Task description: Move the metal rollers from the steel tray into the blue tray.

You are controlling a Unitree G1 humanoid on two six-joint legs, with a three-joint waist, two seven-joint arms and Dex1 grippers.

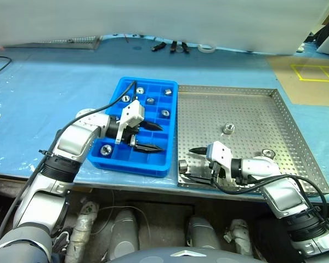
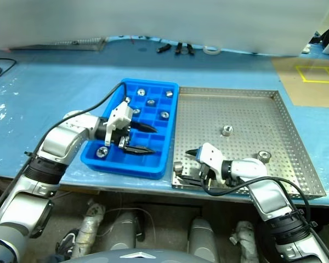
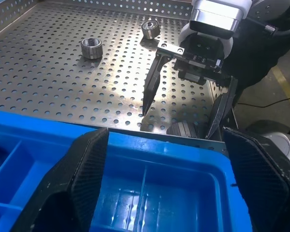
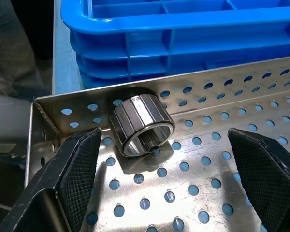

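Note:
The steel tray (image 1: 252, 109) lies right of the blue tray (image 1: 148, 81). Three metal rollers rest on the steel floor: one mid-tray (image 1: 228, 129), one near the right (image 1: 268, 154), one in the near-left corner (image 1: 182, 165). My right gripper (image 1: 191, 163) is open, low over that corner, its fingers either side of the corner roller (image 4: 142, 124) without touching it. My left gripper (image 1: 153, 137) hovers open and empty over the blue tray's near compartments. Several rollers sit in blue tray cells, such as one at the near left (image 1: 106, 149).
The steel tray's rim and the blue tray's wall stand close to the left of the corner roller. Small tools (image 1: 172, 47) and a tape roll (image 1: 206, 49) lie at the table's far edge. Another perforated tray (image 1: 71, 41) is at the back left. Cardboard with yellow lines (image 1: 312, 71) is far right.

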